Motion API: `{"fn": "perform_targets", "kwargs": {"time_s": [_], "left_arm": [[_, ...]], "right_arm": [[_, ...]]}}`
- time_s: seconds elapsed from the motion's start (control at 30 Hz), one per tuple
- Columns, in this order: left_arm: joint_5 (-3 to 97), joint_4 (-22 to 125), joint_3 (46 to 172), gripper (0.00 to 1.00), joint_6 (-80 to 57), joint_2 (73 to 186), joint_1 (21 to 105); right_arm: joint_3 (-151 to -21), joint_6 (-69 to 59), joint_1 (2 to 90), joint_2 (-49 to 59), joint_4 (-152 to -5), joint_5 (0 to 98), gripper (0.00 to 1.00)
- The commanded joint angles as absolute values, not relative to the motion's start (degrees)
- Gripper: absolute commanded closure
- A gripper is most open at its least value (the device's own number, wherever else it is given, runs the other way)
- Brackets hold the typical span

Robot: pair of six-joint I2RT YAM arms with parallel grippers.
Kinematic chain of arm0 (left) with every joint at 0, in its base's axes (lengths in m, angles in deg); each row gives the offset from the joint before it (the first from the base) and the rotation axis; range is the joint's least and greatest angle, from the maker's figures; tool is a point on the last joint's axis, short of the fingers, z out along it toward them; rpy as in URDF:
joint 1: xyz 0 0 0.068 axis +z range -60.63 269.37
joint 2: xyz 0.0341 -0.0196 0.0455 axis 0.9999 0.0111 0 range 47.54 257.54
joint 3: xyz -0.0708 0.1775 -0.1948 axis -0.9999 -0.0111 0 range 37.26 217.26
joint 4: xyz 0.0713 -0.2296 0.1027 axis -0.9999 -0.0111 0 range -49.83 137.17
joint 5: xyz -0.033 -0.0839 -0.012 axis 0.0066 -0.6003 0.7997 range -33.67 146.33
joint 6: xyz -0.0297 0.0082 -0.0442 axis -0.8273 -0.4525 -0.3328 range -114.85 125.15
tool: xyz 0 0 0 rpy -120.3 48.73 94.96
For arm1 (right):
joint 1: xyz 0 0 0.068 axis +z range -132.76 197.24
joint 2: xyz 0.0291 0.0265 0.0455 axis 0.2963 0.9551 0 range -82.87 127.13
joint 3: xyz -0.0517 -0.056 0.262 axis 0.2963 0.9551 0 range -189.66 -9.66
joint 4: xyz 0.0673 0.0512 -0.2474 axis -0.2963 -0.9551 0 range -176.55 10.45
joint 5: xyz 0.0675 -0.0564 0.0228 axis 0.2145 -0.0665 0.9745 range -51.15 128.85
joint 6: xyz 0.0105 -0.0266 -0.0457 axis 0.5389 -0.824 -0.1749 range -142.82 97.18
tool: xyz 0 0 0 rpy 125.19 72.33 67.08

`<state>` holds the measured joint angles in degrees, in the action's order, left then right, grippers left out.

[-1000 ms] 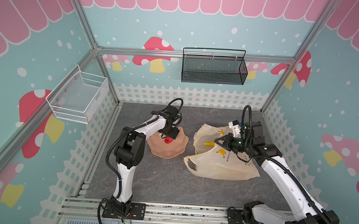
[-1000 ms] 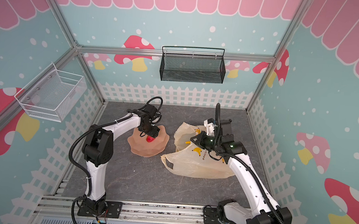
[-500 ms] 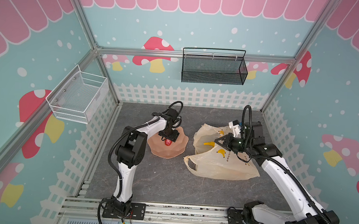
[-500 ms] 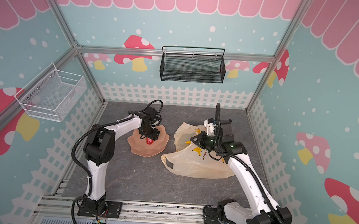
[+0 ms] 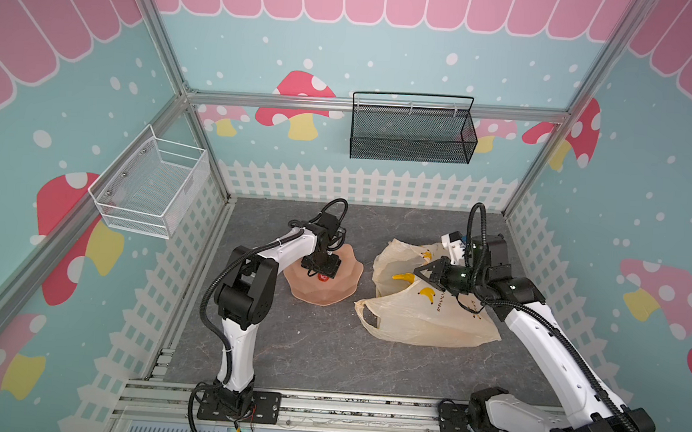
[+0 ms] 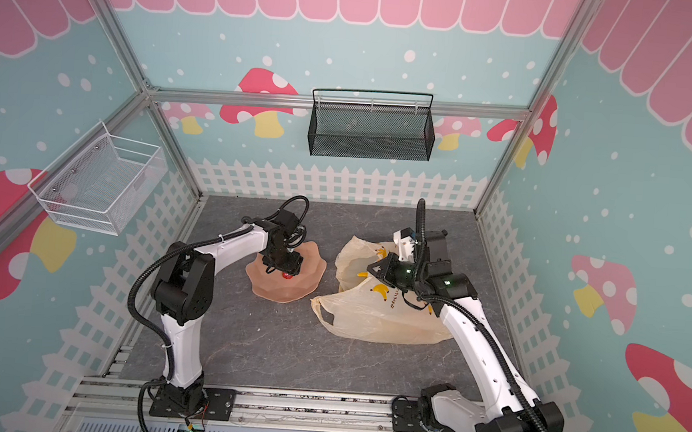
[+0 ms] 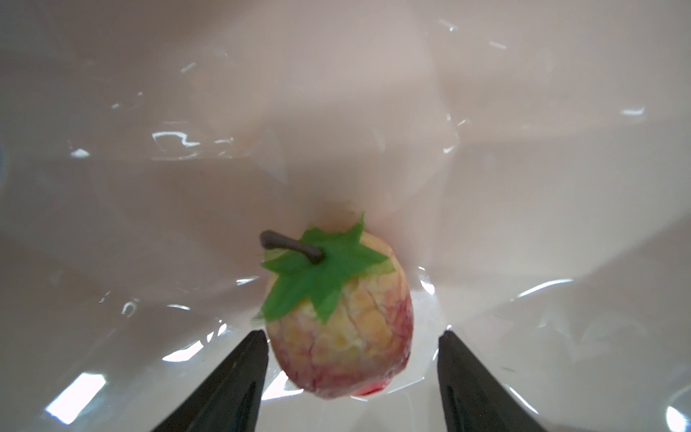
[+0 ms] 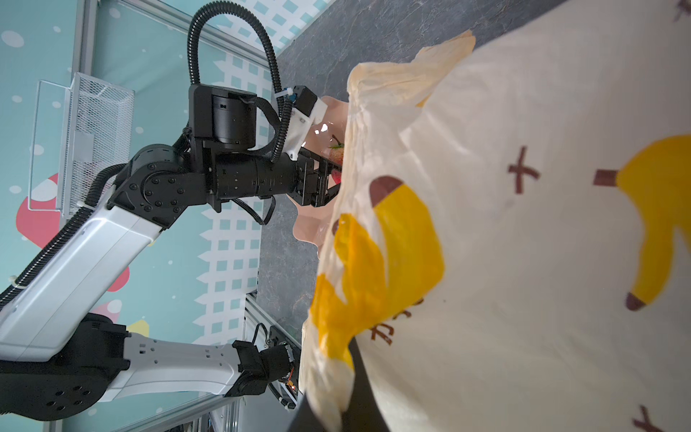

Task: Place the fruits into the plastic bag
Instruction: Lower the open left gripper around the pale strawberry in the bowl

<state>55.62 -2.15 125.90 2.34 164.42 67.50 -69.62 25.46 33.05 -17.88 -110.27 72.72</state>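
1. Between the fingers (image 7: pixel 232 385) of the left gripper (image 7: pixel 353 336) lies one strawberry (image 7: pixel 336 318), on the peach-pink dish (image 5: pixel 341 291). The jaws stand apart, one finger just beside the fruit and the other clear of it, so nothing is gripped.
2. At the right gripper (image 5: pixel 420 271) the jaws are together, pinched on the raised upper edge of the plastic bag (image 5: pixel 424 320). The rest of the bag lies flat below this gripper.
3. The left wrist view best shows the green leaves, dark stem and pale yellow skin of the strawberry. Both top views give only a red spot under the gripper.
4. Only the right wrist view shows the banana prints (image 8: pixel 658 213) large, and the left arm (image 8: pixel 112 239) beyond the bag edge.
5. Count: one strawberry, one dish, one bag, two grippers. A yellow shape (image 5: pixel 404 276) in the bag mouth may be print or fruit, I cannot tell.
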Motion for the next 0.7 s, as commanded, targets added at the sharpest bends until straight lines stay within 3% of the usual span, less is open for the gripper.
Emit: {"fn": "perform_targets", "kwargs": {"time_s": [0.0,0.67], "left_arm": [[54.9,-1.4,125.5,0.3,1.2,163.7,67.7],[55.8,-0.6,125.2,0.42,-0.6,165.5,67.6]], "right_arm": [[-69.6,25.6,33.4,-19.5,-111.1,72.1,1.0],[-68.9,26.2,33.4,-20.8,-111.2,72.0,1.0]]}}
